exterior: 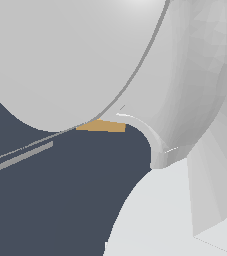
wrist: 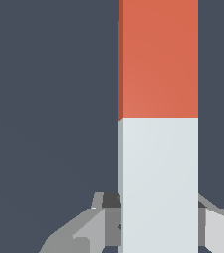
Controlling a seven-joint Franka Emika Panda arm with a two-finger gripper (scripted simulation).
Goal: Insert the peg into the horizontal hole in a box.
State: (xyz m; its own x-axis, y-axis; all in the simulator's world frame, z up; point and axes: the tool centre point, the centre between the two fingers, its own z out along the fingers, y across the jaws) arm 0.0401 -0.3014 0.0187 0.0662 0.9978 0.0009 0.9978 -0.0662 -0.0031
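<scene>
The box (exterior: 102,126) shows only as a tan sliver in the exterior view, behind the pale bulk of the arm (exterior: 60,55); its hole is hidden; the surface beneath is plain dark slate, with a grey strip (exterior: 20,159) at the exterior view's left; in the wrist view the peg (wrist: 159,123) stands between the fingers (wrist: 111,217) of the tool (wrist: 158,222), which is clamped on its pale end, the orange-red end pointing away.
</scene>
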